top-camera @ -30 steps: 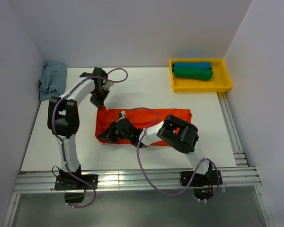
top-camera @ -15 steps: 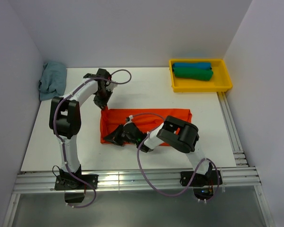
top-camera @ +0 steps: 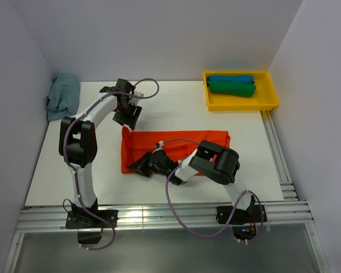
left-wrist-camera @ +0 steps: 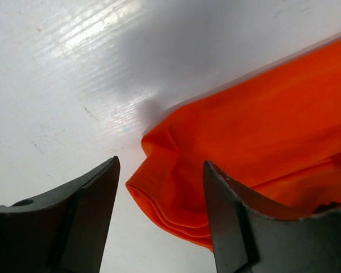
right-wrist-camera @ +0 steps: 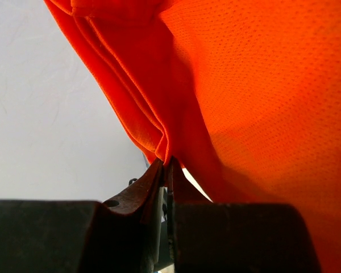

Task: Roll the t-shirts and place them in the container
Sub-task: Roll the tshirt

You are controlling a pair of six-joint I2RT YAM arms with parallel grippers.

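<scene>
A white counter [top-camera: 176, 108] sits boxed in by plain pale walls [top-camera: 159, 34] on the left, far and right sides, with metal rails [top-camera: 159, 219] along its near edge. A yellow tray [top-camera: 270, 103] stands in the far right corner and holds a rolled blue shirt [top-camera: 230, 78] with a rolled green shirt [top-camera: 232, 89] just near of it, the two touching. A grey-blue shirt [top-camera: 63, 95] lies crumpled at the far left, against the wall. The orange-red shirt [top-camera: 193, 141] lies mid-counter, folded into a long band running left to right.

The left arm [top-camera: 102, 105] rises from its near-left base and reaches far across the counter, its wrist turned down above the band's far left corner. The left jaws stand well apart. In the left wrist view the folded corner of the orange-red shirt [left-wrist-camera: 244, 142] shows between them, lying on the counter [left-wrist-camera: 57, 68] and touching neither one.

The right arm [top-camera: 216, 162] bends sharply at the elbow and stretches left, low along the band's near edge, its wrist at the near left corner. The right jaws are pressed together on a pinch of several layers of the orange-red shirt [right-wrist-camera: 261, 91], whose cloth hangs from them in pleats above the counter [right-wrist-camera: 45, 114].
</scene>
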